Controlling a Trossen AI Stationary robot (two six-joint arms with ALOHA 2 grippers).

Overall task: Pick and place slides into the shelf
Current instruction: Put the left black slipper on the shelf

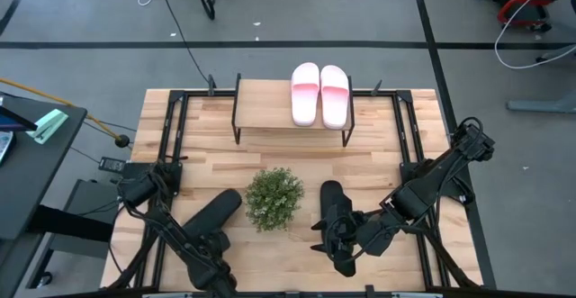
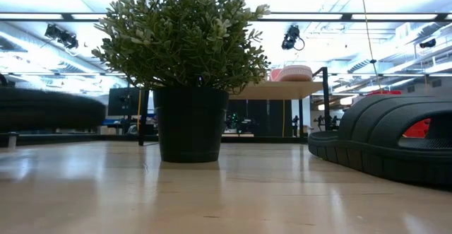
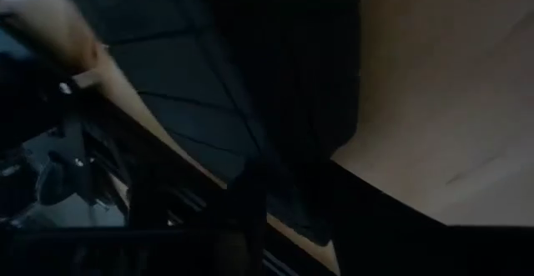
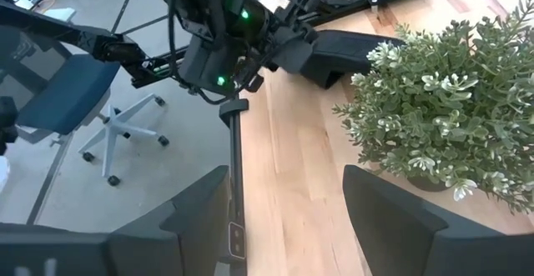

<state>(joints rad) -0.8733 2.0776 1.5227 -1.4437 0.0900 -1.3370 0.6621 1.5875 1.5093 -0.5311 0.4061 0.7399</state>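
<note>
Left gripper closing on black slide at table's near-left, beside potted plant; firm hold not yet certain. Best to clamp strap squarely before lifting toward shelf, where pink pair sits. Right gripper spread wide over second black slide, empty

— Where are the slides?
— I see two pink-and-white slides side by side, soles down, on the right half of the shelf, a light-wood board on black legs at the far edge.
— And the black ones?
— One black slide is raised off the worktop at the left gripper, left of centre, the other black slide lies right of centre, on the worktop.
</note>
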